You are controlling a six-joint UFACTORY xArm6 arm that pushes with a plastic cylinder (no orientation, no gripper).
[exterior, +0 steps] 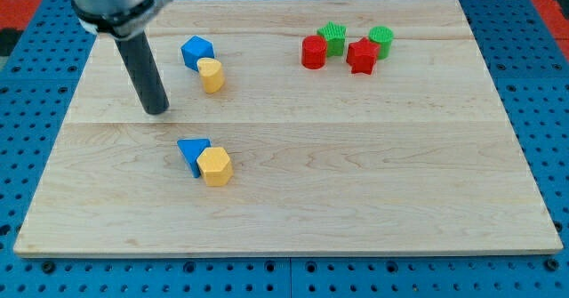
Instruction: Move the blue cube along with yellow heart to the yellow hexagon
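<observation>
The blue cube [196,51] sits at the upper left of the wooden board, with the yellow heart [211,75] touching its lower right side. The yellow hexagon [215,166] lies lower down, near the board's middle left, touching a blue triangular block [191,152] on its upper left. My tip [157,110] is to the left of and below the cube and heart, apart from them, and above and left of the hexagon.
At the upper right is a cluster: a red cylinder [313,52], a green star [333,36], a red star [362,56] and a green cylinder [381,40]. The board [373,182] lies on a blue perforated surface.
</observation>
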